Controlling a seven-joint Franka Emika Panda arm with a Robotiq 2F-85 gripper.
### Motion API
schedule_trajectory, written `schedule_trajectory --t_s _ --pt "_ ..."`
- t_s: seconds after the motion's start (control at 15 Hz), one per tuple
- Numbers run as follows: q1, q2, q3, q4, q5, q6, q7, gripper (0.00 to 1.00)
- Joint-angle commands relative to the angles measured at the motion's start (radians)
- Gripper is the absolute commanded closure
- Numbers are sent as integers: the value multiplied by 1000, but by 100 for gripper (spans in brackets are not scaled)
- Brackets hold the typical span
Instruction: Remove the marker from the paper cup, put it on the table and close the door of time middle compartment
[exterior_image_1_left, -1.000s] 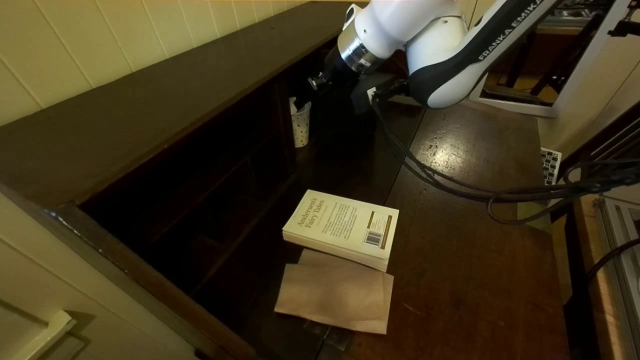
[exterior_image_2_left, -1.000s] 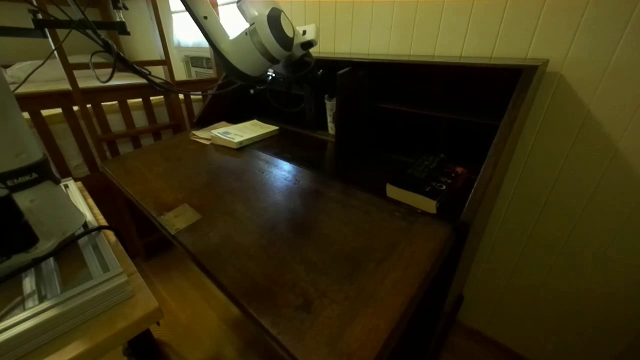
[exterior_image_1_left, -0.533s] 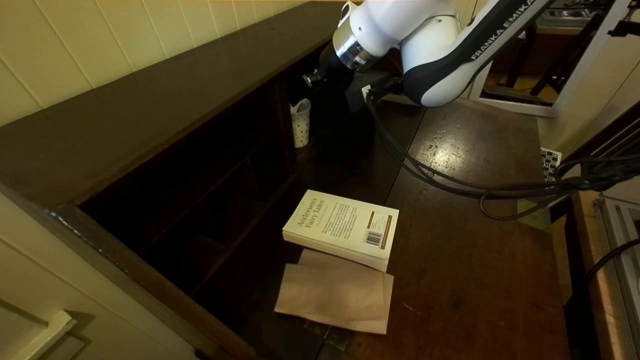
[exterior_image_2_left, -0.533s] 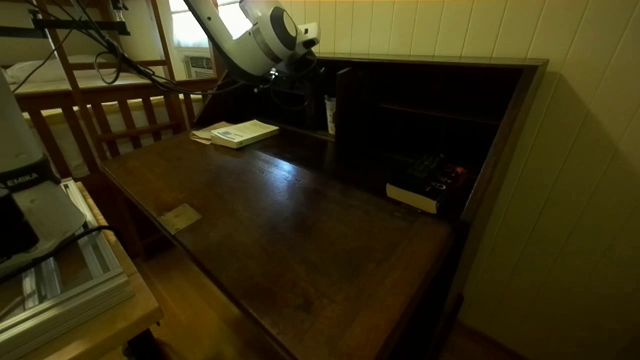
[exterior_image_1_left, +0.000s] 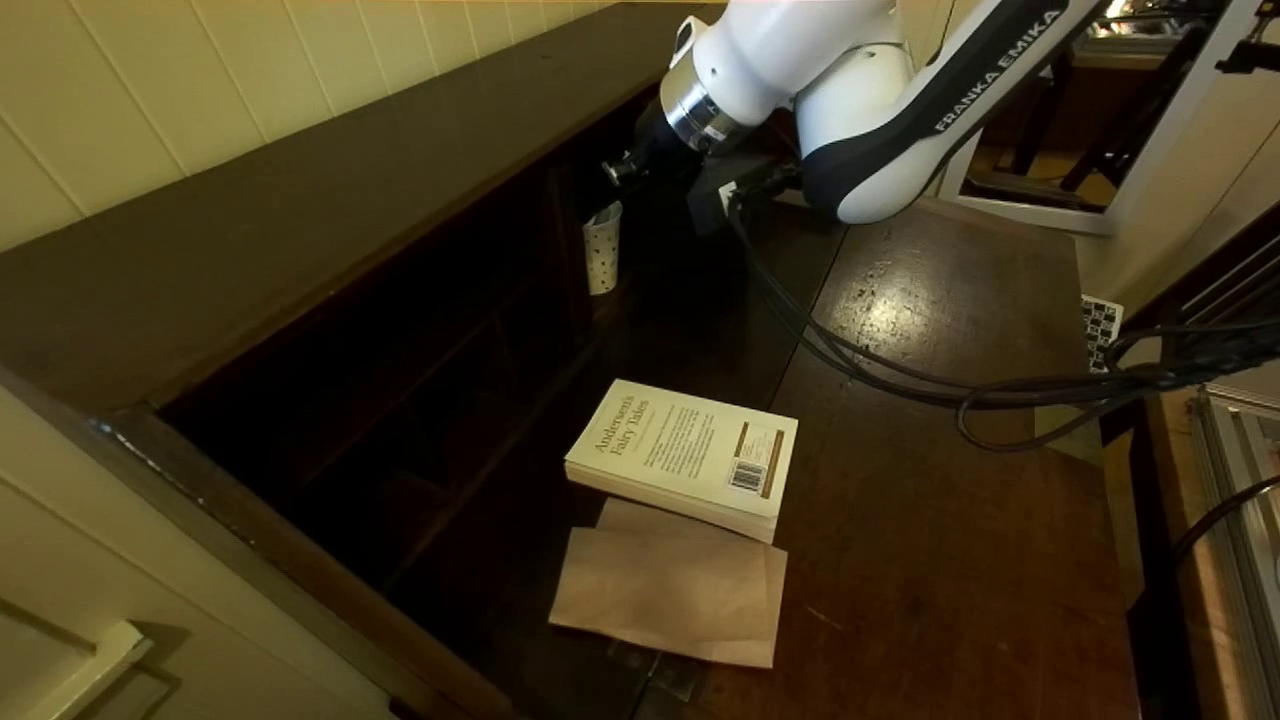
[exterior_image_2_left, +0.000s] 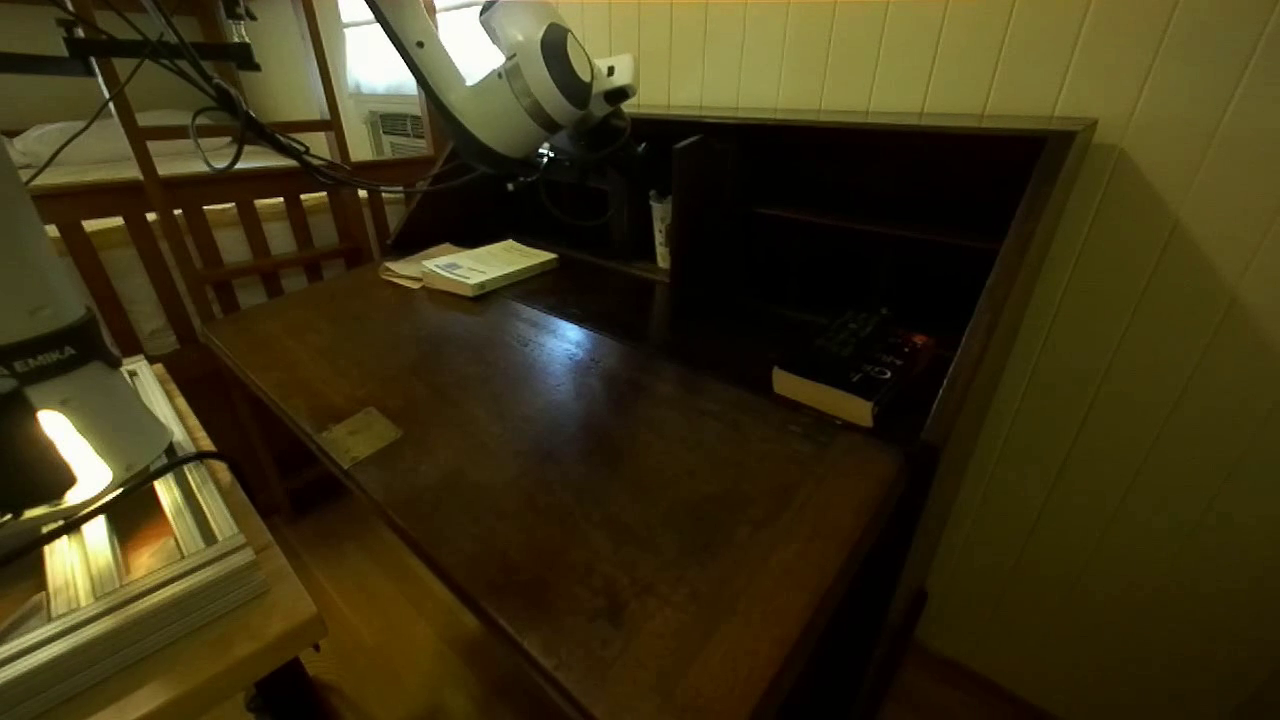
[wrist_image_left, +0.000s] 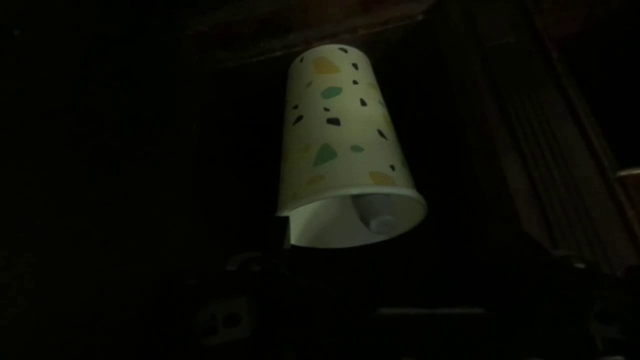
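Grey marker (wrist_image_left: 378, 216) stands endwise in the paper cup (wrist_image_left: 341, 130), pointing up, pincer (wrist_image_left: 407, 235) parted.

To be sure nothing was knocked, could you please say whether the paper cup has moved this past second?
No; judged against the cabinet, the paper cup keeps its base in place.

Marker (wrist_image_left: 377, 219) in paper cup (wrist_image_left: 342, 125) before me.
In an exterior view: 1 book (exterior_image_2_left: 490, 266) left of the cup, 1 book (exterior_image_2_left: 845, 378) right.
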Motion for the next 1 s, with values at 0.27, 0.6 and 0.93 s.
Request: schedule_trajectory --t_s 0.27,0.6,0.93 --pt "-17 31 14 38 15 21 12 20" --pt "-21 31 15 41 14 21 11 28" --pt "-25 32 24 37 11 20 11 29"
